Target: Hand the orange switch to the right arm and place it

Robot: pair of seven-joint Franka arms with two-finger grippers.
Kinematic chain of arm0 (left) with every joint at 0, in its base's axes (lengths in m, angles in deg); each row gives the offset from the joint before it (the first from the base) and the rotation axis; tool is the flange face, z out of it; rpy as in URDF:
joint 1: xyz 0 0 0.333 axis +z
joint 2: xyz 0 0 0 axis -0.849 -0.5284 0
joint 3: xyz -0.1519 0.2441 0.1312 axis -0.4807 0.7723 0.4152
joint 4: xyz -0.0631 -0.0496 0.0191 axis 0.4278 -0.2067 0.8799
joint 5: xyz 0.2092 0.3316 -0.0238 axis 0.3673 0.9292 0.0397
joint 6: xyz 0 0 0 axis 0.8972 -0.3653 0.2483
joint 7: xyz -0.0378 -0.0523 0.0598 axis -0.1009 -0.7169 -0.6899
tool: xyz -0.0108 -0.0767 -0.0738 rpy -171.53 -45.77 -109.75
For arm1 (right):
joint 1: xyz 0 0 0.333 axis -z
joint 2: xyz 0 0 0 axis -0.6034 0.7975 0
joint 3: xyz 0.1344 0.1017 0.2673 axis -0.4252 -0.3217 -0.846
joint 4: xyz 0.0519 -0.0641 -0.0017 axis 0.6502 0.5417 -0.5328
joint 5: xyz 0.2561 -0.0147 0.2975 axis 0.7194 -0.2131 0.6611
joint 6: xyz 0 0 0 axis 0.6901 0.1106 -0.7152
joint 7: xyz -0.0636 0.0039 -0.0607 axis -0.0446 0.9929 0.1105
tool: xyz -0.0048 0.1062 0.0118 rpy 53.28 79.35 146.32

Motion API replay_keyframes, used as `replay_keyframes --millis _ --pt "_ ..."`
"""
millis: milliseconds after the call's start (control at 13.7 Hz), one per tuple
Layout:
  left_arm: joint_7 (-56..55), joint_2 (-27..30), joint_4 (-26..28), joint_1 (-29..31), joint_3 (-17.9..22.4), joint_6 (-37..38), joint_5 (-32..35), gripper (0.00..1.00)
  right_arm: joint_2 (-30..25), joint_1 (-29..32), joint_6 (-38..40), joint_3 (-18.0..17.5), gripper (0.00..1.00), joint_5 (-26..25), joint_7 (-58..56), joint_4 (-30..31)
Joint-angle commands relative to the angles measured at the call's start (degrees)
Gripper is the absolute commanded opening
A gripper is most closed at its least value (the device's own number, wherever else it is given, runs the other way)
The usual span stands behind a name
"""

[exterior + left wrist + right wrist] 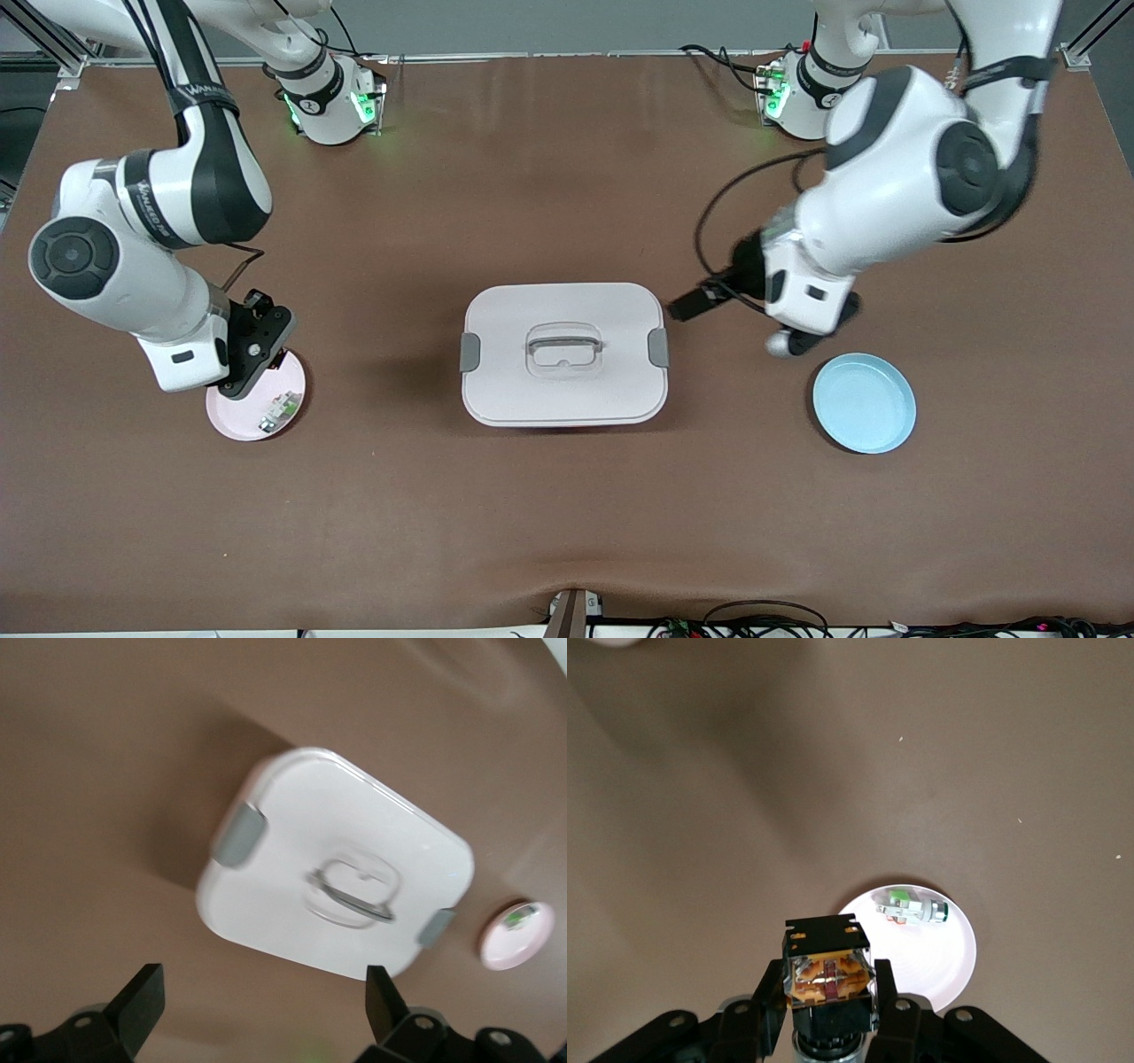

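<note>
Currently, placing step, by my reading: the handover looks done.

- Right claw (830, 1010): clenched on the orange switch (827, 967), a black blocky body with glossy orange face, poised over the pink plate (232, 424), a small shallow disc at the desk's (567, 532) right-arm end.
- Plate also carries a white-and-green component (911, 908) at its 4 o'clock.
- Next move calls for lowering onto bare plate, clear of that part.
- Left claw (266, 1001): released, empty, above the desk between the lidded white box (564, 354), rounded, matte, grey clips, and the blue plate (864, 402).
</note>
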State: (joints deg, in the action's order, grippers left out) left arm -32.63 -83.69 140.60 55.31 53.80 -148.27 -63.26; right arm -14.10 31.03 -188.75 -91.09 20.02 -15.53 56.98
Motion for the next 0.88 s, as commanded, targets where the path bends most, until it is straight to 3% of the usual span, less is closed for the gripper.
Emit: replay_keyframes --millis 0,146,365,658,804 --pt "16.97 1.09 0.33 9.0 -0.4 7.44 1.35 1.0 0.16 3.26 -5.83 -1.03 0.0 -1.99 -6.85 3.98" --pt "23.5 0.91 0.23 18.39 -0.83 15.0 0.83 1.0 0.16 6.94 -11.81 -1.03 0.0 -1.99 -13.17 8.02" --pt "30.63 1.18 -0.64 28.25 -1.1 16.17 0.82 1.0 0.68 11.26 -21.12 -1.03 0.0 -1.91 -19.34 14.09" --pt "42.31 3.64 -0.91 35.74 0.48 16.09 1.88 1.0 3.75 12.41 -26.24 -0.95 0.0 -1.99 -20.85 16.83" --pt "45.31 3.29 -0.91 35.67 -0.22 15.47 8.43 1.0 4.64 12.33 -28.7 -0.94 0.0 -2.6 -20.85 17.97"
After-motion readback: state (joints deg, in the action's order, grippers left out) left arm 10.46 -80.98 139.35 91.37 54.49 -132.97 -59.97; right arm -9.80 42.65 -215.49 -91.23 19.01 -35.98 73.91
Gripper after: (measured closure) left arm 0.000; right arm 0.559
